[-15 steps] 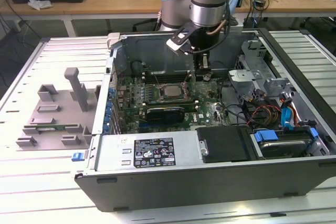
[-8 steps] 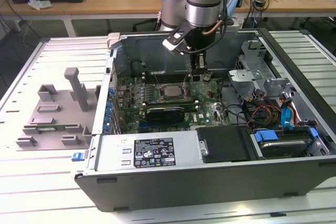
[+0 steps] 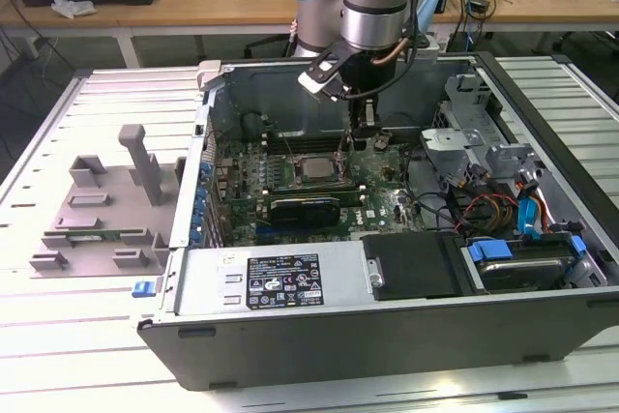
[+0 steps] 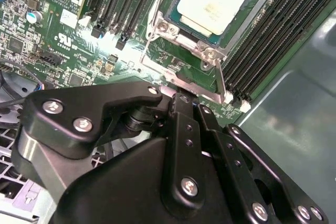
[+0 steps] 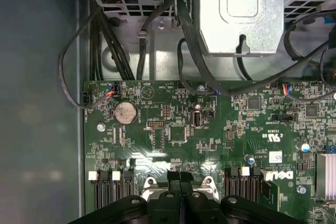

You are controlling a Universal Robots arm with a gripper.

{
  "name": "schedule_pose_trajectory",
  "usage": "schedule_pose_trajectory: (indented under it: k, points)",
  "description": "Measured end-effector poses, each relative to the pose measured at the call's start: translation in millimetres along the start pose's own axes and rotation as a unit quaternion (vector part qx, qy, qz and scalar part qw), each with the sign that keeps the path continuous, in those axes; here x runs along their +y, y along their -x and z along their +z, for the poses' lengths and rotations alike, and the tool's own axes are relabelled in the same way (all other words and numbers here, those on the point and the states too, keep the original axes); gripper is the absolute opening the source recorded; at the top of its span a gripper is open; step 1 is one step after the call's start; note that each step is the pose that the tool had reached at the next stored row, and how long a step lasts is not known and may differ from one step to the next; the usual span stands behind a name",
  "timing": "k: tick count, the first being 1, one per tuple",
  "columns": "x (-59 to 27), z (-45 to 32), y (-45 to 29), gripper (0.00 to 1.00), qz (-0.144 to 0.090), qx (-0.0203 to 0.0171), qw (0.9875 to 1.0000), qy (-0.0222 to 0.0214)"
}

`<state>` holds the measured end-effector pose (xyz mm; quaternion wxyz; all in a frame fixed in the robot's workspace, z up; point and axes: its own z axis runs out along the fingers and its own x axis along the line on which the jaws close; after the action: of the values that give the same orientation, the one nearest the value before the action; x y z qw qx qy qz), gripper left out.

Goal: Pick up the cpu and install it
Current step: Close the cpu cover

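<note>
The cpu (image 3: 315,167) lies flat in the metal-framed socket of the green motherboard (image 3: 253,202) inside the open computer case; its silvery top (image 4: 212,1) faces up with the frame around it. My gripper (image 3: 361,141) hangs just to the exterior view's right of the socket, low over the board. In both wrist views its black fingers (image 4: 182,109) are pressed together with nothing between them, and the tips (image 5: 180,178) sit beside the socket's edge and its thin metal lever (image 4: 220,80).
Memory slots (image 4: 265,45) flank the socket. A black card (image 3: 305,208) and the power supply (image 3: 271,278) lie nearer the case front. Drive cage (image 3: 474,132) and loose cables (image 3: 484,208) fill the exterior view's right. A grey fixture (image 3: 106,200) stands outside the case.
</note>
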<state>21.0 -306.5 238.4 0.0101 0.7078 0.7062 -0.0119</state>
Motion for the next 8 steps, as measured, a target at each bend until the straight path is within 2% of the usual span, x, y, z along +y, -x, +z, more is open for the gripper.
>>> schedule_pose_trajectory:
  k: [8]
  points:
    - [-6.7, 0.7, 0.0, 0.11, 0.0, 0.0, 1.0, -0.0003]
